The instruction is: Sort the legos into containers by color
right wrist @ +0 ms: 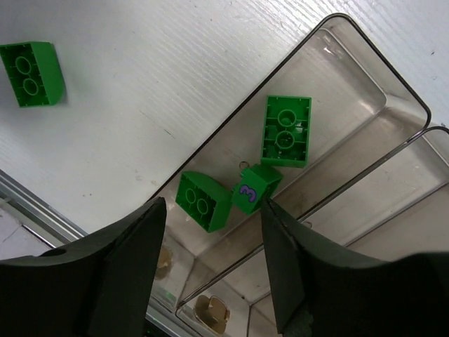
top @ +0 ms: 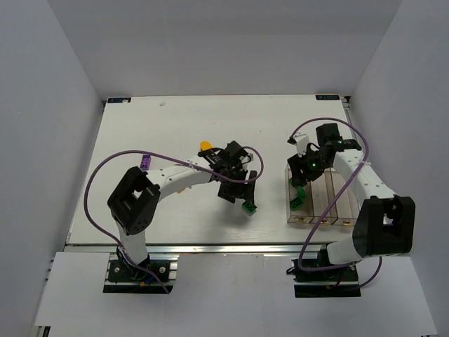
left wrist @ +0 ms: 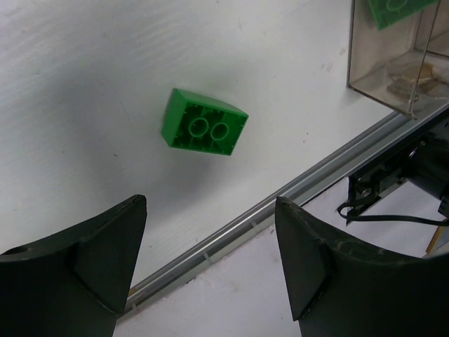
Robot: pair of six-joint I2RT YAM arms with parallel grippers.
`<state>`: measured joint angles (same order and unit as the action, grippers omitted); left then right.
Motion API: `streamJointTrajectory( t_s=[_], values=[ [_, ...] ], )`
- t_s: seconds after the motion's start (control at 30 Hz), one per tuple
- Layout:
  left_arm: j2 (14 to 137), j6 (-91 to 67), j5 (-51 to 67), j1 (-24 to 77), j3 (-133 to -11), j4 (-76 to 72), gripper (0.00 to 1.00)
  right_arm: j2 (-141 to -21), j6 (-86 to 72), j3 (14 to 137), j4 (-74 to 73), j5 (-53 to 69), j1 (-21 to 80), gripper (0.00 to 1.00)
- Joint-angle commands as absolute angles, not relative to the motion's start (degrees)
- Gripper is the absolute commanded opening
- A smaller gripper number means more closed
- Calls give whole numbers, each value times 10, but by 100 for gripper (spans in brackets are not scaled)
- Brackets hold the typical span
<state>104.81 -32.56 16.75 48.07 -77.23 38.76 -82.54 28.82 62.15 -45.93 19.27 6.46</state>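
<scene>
Left gripper [left wrist: 210, 203], jaws apart and empty, hovers above a green brick [left wrist: 203, 123] near the table's [top: 140, 210] near edge; it should straddle the brick squarely before closing. The right gripper [right wrist: 212, 203], also apart, hangs over the leftmost bin [right wrist: 344, 70], where 3 green bricks [right wrist: 286, 130] lie.

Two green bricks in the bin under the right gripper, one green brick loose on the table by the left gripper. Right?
No. The bin holds three green bricks, not two, as the right wrist view shows. One green brick does lie loose by the left gripper.
</scene>
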Motion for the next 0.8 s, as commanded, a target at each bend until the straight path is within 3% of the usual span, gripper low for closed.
streamJointTrajectory(
  t_s=[0.0,0.3,0.77],
  values=[
    [1048,-316,174,495,-788,390,84,-799,298,639,-447,217,60,61],
    [1089,-375,124,506,-809,417,83,-715,299,608,-409,337,58,61],
    [1170,-363,75,528,-912,485,89,-660,290,563,-381,368,55,69]
  ],
)
